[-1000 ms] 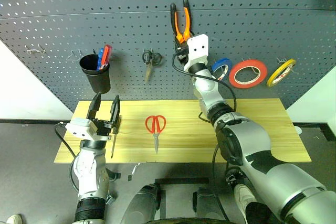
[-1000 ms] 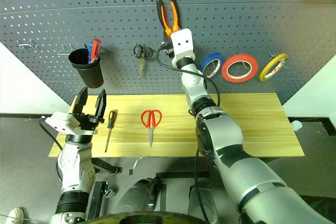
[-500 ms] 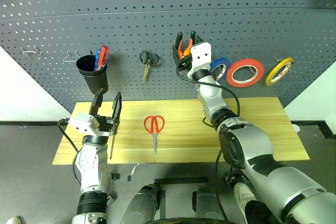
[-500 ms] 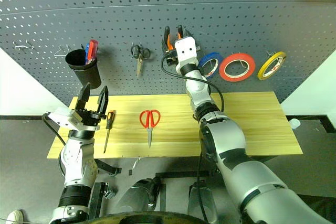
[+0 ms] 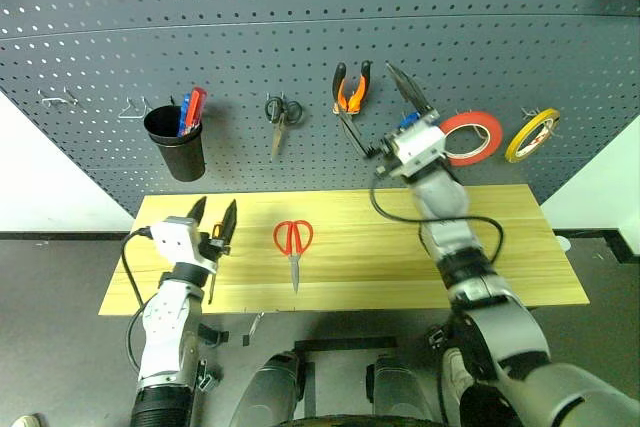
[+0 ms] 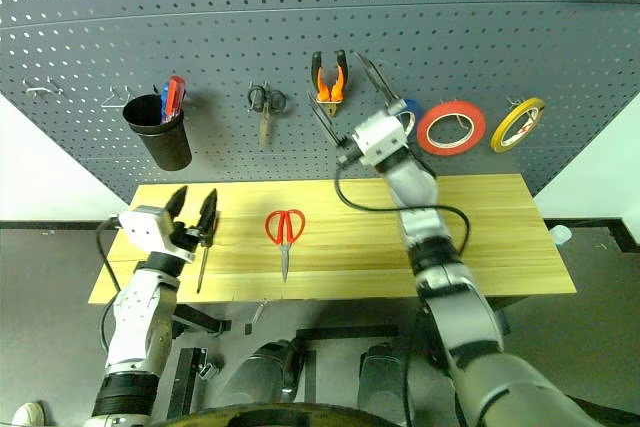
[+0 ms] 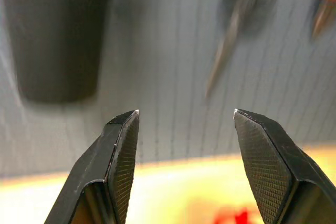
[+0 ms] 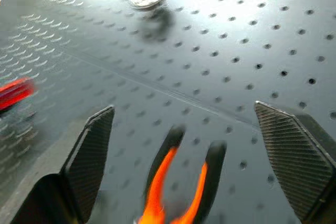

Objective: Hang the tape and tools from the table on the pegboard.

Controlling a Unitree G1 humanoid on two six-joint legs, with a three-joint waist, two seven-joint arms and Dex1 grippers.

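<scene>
While I hold the rig where it is, my left gripper sits low over the near left end of the worktop, fingers part open with nothing between them. Just beside those fingertips lies the slim screwdriver, flat on the wood, handle towards the wall. Further along, near the middle of the worktop, the red-handled scissors lie flat with their blades pointing at me.

Moving up, my right gripper hangs in the air in front of the pegboard, fingers spread wide and holding nothing. From the right wrist view I can see the orange-and-black pliers between those open fingers but apart from them, hanging on the board. In the head view the pliers hang with handles up, just beside the gripper.

On the far wall, from my left: a black cup hangs on the board with red and blue handles standing in it, what they belong to I cannot tell. Next come the dark grey scissors on a hook, then the pliers. Past my right gripper, a blue roll is mostly hidden behind it, then the larger red roll, and last the thin yellow tape, already on its hook near the right end.
</scene>
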